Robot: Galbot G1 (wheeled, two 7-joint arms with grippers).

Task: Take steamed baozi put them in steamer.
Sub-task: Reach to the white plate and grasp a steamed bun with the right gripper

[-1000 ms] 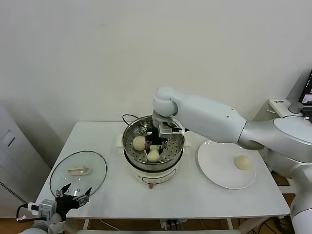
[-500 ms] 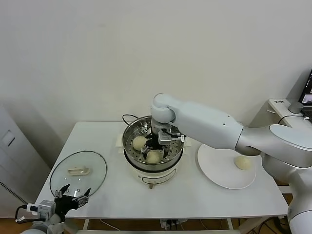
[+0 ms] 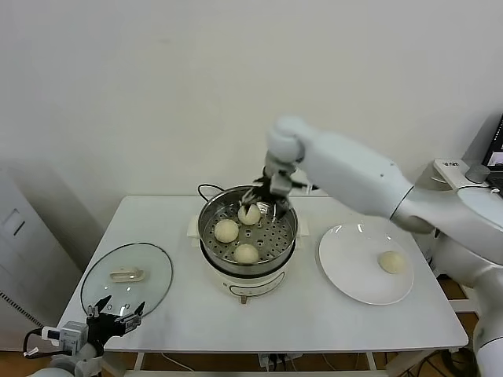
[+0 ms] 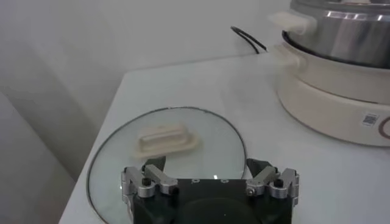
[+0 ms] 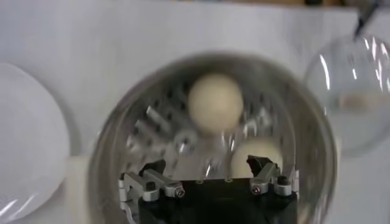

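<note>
1. The right claw (image 3: 265, 196) hangs over the far rim of the steamer (image 3: 211, 212) at frame centre, jaws spread wide, gripping nothing.
2. Three steamed baozi sit in the steel basket: one (image 3: 249, 214) at the back just beneath the claw; one (image 3: 226, 230) at the left; one (image 3: 246, 253) at the front.
3. A fourth baozi (image 3: 391, 262) lies on the white plate (image 3: 346, 267) at the right.
4. The left claw (image 3: 116, 316), open and empty, sits at the lower left by the glass lid (image 3: 153, 271) on the bench (image 3: 314, 314).
</note>
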